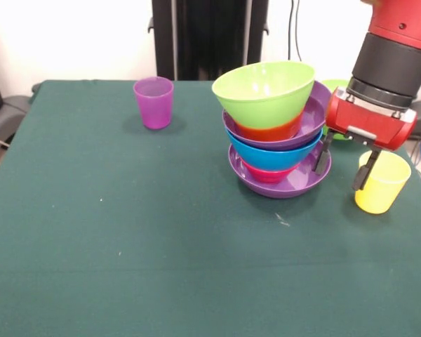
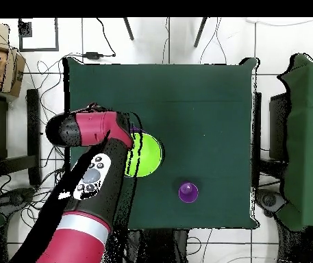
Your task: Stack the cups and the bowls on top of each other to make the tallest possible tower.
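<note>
Green table (image 1: 126, 267) fills most of the front view. The red and black arm (image 1: 396, 49) enters at the upper right of the frame; in the overhead view it covers the lower left and hides the tower's left side. The tower (image 1: 274, 133) stands right of centre in the front view: wide purple bowl (image 1: 284, 184) at the base, a red-pink bowl (image 1: 266, 174) in it, then a blue bowl (image 1: 274, 156), a second purple bowl (image 1: 307, 121), an orange-red bowl (image 1: 270, 131) and a lime green bowl (image 1: 263, 91) on top, tilted toward the left of the frame. The gripper (image 1: 344, 166) hangs between the tower and the yellow cup (image 1: 382, 182) at right, its two dark fingers spread apart and holding nothing; one finger (image 1: 323, 156) lies just beside the base bowl's rim, the other overlaps the yellow cup. Whether either touches cannot be told. The purple cup (image 1: 154, 102) stands upright, upper left of centre, well apart from the tower.
</note>
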